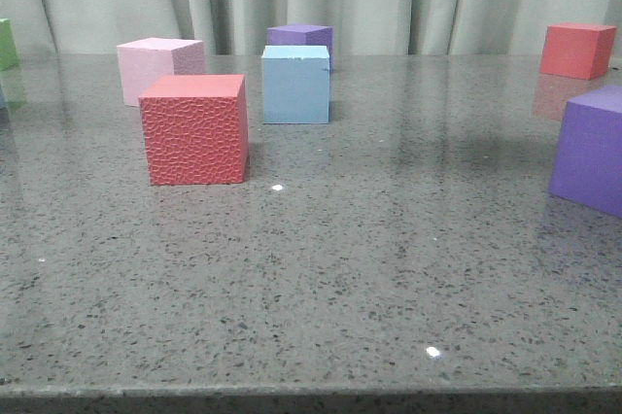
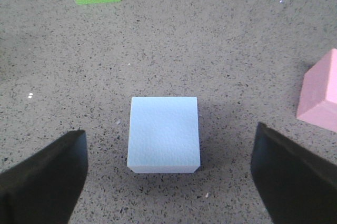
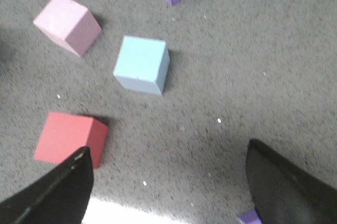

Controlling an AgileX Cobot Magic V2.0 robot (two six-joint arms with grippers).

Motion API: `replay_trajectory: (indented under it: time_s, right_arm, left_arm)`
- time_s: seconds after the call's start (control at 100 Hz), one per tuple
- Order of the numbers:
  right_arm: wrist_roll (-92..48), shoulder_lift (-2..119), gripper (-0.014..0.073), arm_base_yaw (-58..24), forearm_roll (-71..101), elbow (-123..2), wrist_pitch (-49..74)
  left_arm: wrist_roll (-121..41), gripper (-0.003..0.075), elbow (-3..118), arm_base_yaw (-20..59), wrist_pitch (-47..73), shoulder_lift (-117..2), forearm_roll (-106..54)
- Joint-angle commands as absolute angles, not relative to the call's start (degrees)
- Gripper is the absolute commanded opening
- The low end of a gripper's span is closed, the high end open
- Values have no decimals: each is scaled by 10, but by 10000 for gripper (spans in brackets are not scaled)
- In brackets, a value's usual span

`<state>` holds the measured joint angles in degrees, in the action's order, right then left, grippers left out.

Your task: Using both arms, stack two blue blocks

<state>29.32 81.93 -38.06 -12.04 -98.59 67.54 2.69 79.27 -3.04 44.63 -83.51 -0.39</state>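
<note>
Left gripper (image 2: 168, 174): both black fingers in its wrist view, spread wide apart, pointing down at the counter (image 2: 221, 40). A blue block (image 2: 164, 134) sits in the gap, roughly centred, clear of both fingers. Nothing held.

Right gripper (image 3: 168, 182): fingers likewise spread wide, held above the counter, looking down from a greater height than the left. Gap between fingers empty; nothing gripped.

Front view: neither arm nor gripper in frame.
</note>
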Motion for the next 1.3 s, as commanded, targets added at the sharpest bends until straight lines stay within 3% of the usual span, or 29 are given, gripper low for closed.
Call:
replay_trajectory:
  time_s: [0.0,0.33,1.03,1.29]
  right_arm:
    - [298,772,594,-381,-126,-952,622]
    - [298,730,594,-381,-121,-875,611]
    - [298,727,594,-381,-113,-874,617]
    - [298,727,594,-381,-113,-874,618]
  left_arm:
    - [23,598,847,-31,455,-855,-9]
    - [13,597,927,-32,521,-956,-12]
    - [13,596,934,-32,536,-1024,-7]
    - [13,430,934,-32,537,-1024,-7]
